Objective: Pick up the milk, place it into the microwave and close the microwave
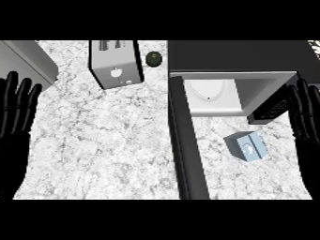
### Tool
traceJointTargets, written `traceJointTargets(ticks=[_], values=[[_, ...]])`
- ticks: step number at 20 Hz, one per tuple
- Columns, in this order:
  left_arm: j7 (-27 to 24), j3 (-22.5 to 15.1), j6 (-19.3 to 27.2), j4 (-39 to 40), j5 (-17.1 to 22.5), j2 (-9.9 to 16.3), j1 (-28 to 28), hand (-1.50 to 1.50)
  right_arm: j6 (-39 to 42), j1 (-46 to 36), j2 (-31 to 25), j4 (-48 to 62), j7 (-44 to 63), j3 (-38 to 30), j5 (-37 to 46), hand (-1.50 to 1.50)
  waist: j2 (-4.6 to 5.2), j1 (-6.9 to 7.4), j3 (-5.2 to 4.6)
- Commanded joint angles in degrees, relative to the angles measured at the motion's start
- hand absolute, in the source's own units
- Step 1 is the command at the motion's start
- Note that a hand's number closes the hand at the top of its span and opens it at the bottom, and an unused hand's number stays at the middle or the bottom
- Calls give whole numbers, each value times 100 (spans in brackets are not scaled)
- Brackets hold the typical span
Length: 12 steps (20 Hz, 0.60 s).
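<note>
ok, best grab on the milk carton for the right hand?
Likely across the two wide side faces of the milk carton, coming in from its right, where the open right hand already is. The carton stands free on the counter in front of the open microwave, turned slightly, the door to its left blocking that side.
</note>
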Motion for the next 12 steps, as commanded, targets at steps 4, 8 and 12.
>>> traceJointTargets(ticks=[4,8,12], values=[[-46,-615,218,-531,-681,-253,534,-150,-582,1084,423,-599,-1376,392,1037,-150,-18,1,-23],[154,-1432,956,-120,-527,-481,966,-150,-932,2116,502,-844,-1803,1248,980,-150,-22,-62,-22],[-192,-2440,1573,-192,-816,-489,1443,-150,-875,3327,434,-1124,-2604,1604,907,-150,-36,-68,-20]])
